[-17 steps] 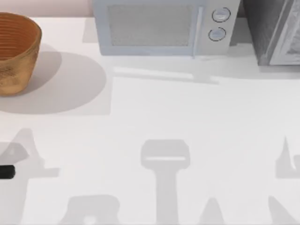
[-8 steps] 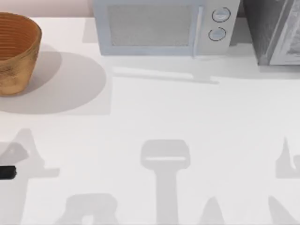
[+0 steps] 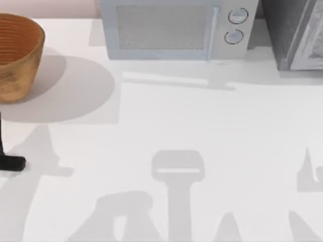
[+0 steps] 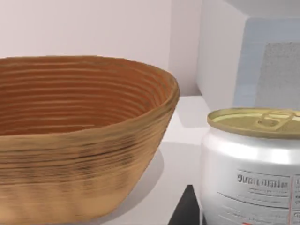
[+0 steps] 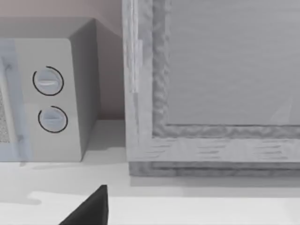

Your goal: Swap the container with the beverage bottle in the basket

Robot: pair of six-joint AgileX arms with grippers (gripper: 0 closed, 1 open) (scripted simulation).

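The basket (image 3: 16, 55) is round, orange-brown wicker and stands at the table's far left; the left wrist view looks into its ribbed inside (image 4: 79, 136). The beverage bottle (image 4: 253, 173) is a white can with a dull gold top, very close in the left wrist view, beside the basket. My left gripper (image 3: 12, 162) is at the left edge of the table, in front of the basket. One of its dark fingers (image 4: 185, 213) lies against the can's side, shut on it. The container is out of view. A dark part of my right gripper (image 5: 89, 208) hangs before the cabinet.
A white microwave (image 3: 174, 29) stands along the back edge, with two round knobs (image 5: 48, 80) on its right side. A grey cabinet (image 3: 298, 33) fills the back right corner. The white tabletop (image 3: 202, 131) in front of them is bare.
My left gripper has moved away from the front edge towards the basket, and more of it now shows at the table's left edge. The left arm's shadow has shifted right.
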